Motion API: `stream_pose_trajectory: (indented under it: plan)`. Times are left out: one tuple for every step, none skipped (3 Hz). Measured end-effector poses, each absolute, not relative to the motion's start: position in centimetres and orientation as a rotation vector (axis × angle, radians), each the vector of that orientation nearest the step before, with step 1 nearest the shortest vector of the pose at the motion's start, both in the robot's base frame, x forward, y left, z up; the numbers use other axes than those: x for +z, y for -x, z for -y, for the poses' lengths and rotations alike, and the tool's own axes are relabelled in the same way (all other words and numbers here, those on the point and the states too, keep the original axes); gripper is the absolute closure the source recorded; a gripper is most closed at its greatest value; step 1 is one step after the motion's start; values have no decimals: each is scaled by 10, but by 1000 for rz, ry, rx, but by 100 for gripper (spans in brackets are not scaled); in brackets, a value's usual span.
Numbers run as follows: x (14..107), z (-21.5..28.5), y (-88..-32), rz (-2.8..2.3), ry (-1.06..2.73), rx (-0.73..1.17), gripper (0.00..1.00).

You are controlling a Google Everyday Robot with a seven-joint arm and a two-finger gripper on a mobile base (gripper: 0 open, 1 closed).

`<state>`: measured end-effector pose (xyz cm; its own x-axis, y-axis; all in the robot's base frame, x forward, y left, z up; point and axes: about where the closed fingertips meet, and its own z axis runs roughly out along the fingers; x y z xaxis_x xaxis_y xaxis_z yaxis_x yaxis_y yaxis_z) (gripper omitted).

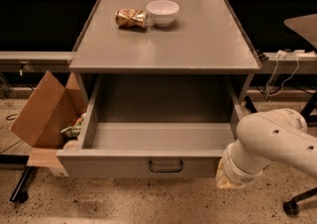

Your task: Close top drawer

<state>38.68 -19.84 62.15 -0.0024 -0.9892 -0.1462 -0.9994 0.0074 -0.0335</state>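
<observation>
Seeing the top drawer hanging fully pulled out under the tabletop. Finding the gripper low by its front right corner, grip state being impossible to tell. Risking pushing off-centre there, skewing and jamming the drawer, or sliding past the corner.

The grey cabinet top carried 2 things near its back edge: a white bowl and, just left of it, a crumpled can lying sideways. The gripper hung low at the cabinet's front right.
</observation>
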Motion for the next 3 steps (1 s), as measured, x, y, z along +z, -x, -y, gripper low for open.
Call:
stream_pose_trajectory:
  plan:
    - [622,195,-397,-2110,2096,87,83]
    - [622,195,-397,-2110,2096,87,60]
    - [622,195,-397,-2110,2096,87,37]
